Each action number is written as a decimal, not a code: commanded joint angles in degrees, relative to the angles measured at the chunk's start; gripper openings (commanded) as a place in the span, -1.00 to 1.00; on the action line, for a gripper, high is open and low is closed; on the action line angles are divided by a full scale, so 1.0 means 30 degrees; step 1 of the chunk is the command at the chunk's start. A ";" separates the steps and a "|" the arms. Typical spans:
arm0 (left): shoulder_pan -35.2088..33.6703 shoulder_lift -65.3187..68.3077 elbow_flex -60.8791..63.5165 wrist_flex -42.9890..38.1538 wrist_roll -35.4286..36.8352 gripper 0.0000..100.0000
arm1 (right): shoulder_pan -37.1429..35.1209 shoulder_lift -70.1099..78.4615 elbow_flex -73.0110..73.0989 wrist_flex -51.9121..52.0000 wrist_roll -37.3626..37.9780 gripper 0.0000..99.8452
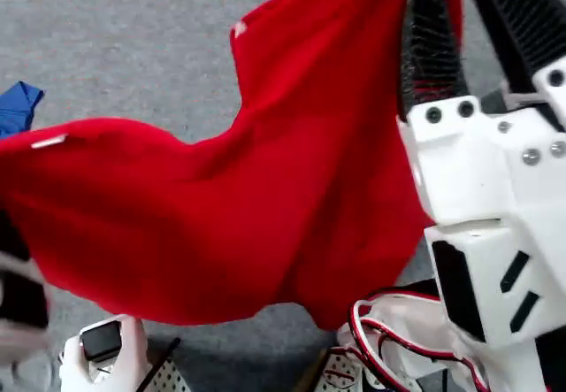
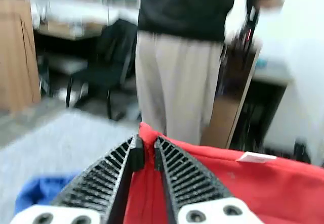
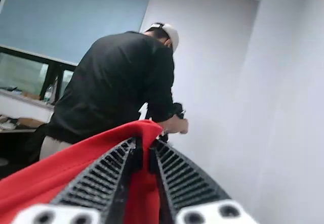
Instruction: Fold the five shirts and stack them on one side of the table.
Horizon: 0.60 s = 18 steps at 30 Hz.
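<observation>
left claw point(image 2: 146, 145): jaws pinched together on an edge of the red shirt point(image 2: 243, 193), cloth bunched between the ribbed fingers point(image 2: 182, 178)
right claw point(image 3: 144, 148): same state, clamped on a fold of the red shirt, cloth peaks just over the tips
high view, near edge first:
- left arm point(image 1: 106, 357) white base at 7 o'clock, upper part too blurred to read at 8
- cables point(image 1: 398, 339), red and white, at 5
- right arm point(image 1: 482, 197) white body at 3 to 4, its black fingers run up to 1 with red cloth between them
- red shirt is held up off the worktop point(image 1: 133, 47), slung between the two claws: wide sagging band from 9 through centre, rising to 12-1; lowest fold hangs near 6, over the arm bases; can't tell if that fold touches anything
- white tag point(image 1: 49, 142) on its upper edge at 9, at the left claw's end
- grey worktop shows behind the shirt from 10 to 12, plus a strip at 6
- blue shirt point(image 1: 18, 104) crumpled on the worktop at 9-10, cut by the view's edge, just beyond the red shirt's tagged end; can't tell if the two touch
</observation>
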 commanded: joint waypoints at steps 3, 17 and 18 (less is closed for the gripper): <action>-0.0147 -0.0894 0.4952 0.0176 -0.0322 -0.96 | -0.0571 0.1245 0.0894 0.0791 -0.0117 -0.99; -0.0293 -0.0894 1.6381 -0.9963 -0.0234 -0.96 | -0.0542 1.0505 0.2242 -0.4923 -0.0117 -0.99; -0.0586 -0.0894 1.7084 -1.1341 -0.0234 -0.96 | -0.0542 1.1209 0.2242 -0.5773 -0.0088 -0.99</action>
